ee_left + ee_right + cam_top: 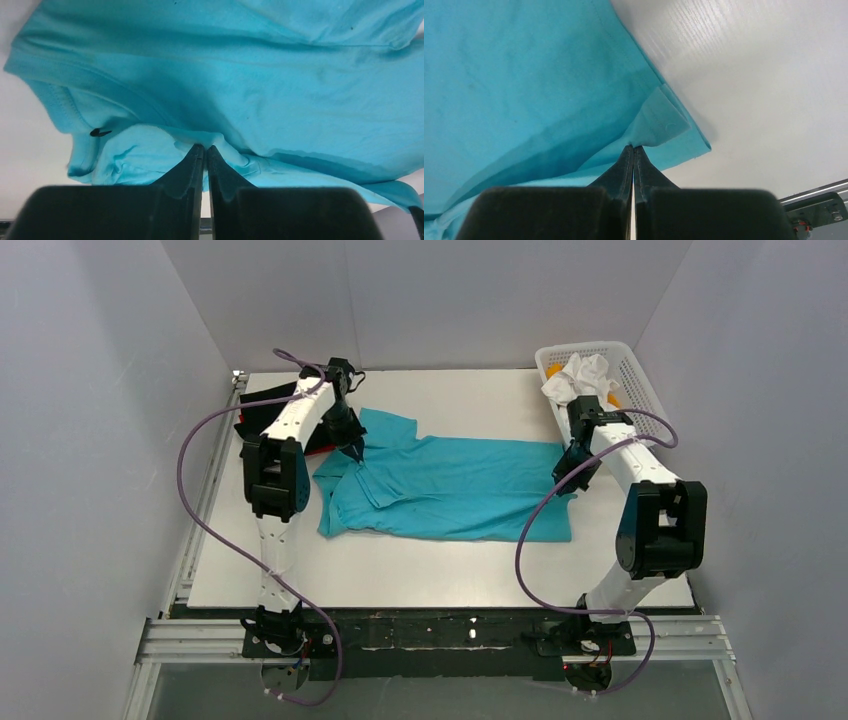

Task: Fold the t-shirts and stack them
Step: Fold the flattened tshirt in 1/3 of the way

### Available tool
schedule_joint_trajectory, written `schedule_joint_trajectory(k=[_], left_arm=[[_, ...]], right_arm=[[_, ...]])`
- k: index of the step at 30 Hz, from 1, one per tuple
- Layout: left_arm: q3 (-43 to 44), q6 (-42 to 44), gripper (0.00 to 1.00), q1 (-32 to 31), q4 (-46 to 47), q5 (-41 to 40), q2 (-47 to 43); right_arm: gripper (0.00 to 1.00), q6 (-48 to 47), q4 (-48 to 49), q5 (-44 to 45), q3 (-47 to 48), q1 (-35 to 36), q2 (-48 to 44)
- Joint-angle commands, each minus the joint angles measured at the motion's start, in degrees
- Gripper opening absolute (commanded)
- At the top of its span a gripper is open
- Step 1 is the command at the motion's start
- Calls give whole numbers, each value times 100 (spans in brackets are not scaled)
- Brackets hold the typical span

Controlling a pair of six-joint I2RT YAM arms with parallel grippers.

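The turquoise t-shirt point(450, 485) lies spread across the middle of the white table, partly folded. My left gripper point(357, 453) is shut on a pinch of its fabric near the collar and sleeve end; in the left wrist view the gripper point(205, 148) shows cloth point(250, 90) bunched at the tips. My right gripper point(572, 462) is shut on the shirt's hem corner at the right end; in the right wrist view the gripper point(633, 147) holds the corner point(659, 122) lifted. A black folded shirt point(268, 412) with a red one point(318, 448) lies at the far left, behind my left arm.
A white mesh basket point(625, 370) at the far right corner holds white cloth point(578, 375) and something orange. Grey walls enclose the table on three sides. The table's near edge point(440, 602) runs in front of the shirt.
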Motion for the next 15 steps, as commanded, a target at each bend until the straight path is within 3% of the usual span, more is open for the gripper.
schedule_joint_trajectory(k=[1,2,4,6,7,11,15], left_arm=[[155,218,16,33,-662,380,241],[201,252,27,32,-656,439,284],[287,357,55,33,-658,528,293],[341,439,95,25,-659,542,153],[340,489,98,17,-657,532,29],[-238,608,98,-48,-542,428,-827],[-1545,597,98,-111,-333,200,-2214]], right_arm=[[1,91,52,325,151,-41,286],[2,102,18,407,223,-43,305],[17,101,-93,578,415,-43,289],[32,71,-139,610,500,-41,168],[36,71,-161,608,517,-33,81],[72,46,-233,474,346,45,-419],[78,33,-289,520,-5,272,-1012]])
